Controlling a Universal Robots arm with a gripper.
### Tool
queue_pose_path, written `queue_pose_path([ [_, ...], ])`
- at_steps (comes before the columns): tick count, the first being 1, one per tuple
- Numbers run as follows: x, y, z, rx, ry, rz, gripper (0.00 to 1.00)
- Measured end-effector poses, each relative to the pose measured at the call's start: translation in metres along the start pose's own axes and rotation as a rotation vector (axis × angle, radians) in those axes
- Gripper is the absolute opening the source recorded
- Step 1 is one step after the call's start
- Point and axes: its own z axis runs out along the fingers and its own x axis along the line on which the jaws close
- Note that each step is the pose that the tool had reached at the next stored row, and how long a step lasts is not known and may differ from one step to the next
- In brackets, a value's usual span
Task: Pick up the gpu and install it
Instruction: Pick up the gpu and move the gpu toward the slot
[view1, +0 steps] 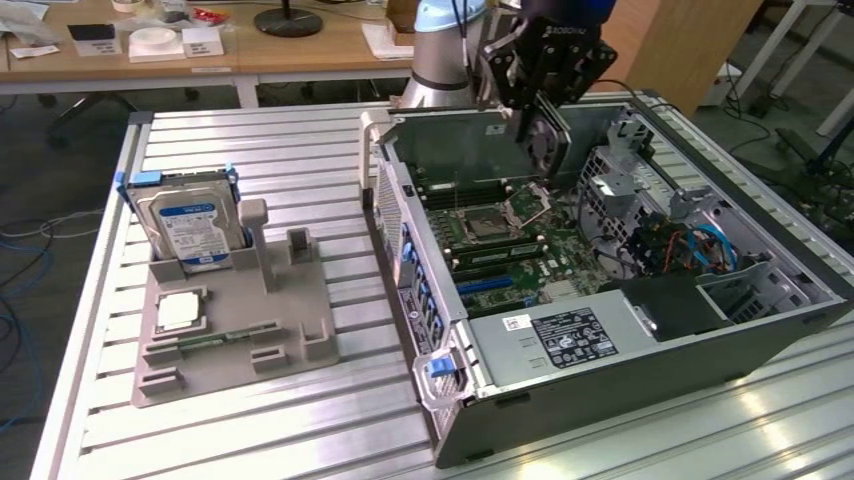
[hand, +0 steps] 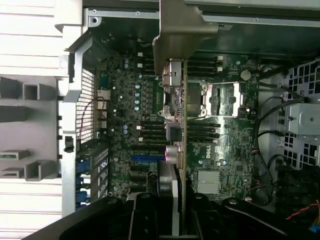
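Note:
My gripper (view1: 541, 105) hangs over the open computer case (view1: 441, 300), shut on the gpu (view1: 549, 143), a thin dark card held upright above the motherboard (view1: 514, 240). In the wrist view the gpu (hand: 176, 125) shows edge-on, its grey metal end bracket (hand: 177, 30) at the far end and the gripper (hand: 175, 220) clamped on the near end. The card sits clear above the board, over the processor socket (hand: 220, 100) and the memory slots. A blue expansion slot (hand: 147, 156) lies on the board beside the card's line.
A grey holder block (view1: 227, 330) stands on the slatted table at the exterior view's left, carrying a blue-labelled hard drive (view1: 187, 225) and a small silver chip (view1: 180, 310). The power supply (view1: 561, 335), drive cage and cables (view1: 694, 245) crowd the case. Desks stand behind.

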Motion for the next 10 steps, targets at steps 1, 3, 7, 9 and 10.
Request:
queue_pose_path([
  [1, -0.002, 0.0000, 0.0000, 0.0000, 0.0000, 0.000, 0.28],
  [3, -0.007, -0.0001, 0.0000, 0.0000, 0.0000, 0.000, 0.28],
  [7, -0.019, -0.0004, 0.0001, 0.0000, 0.0000, 0.000, 0.28],
  [9, -0.025, -0.0005, 0.0001, 0.0000, 0.0000, 0.000, 0.28],
  [10, -0.028, -0.0005, 0.0002, 0.0000, 0.0000, 0.000, 0.28],
])
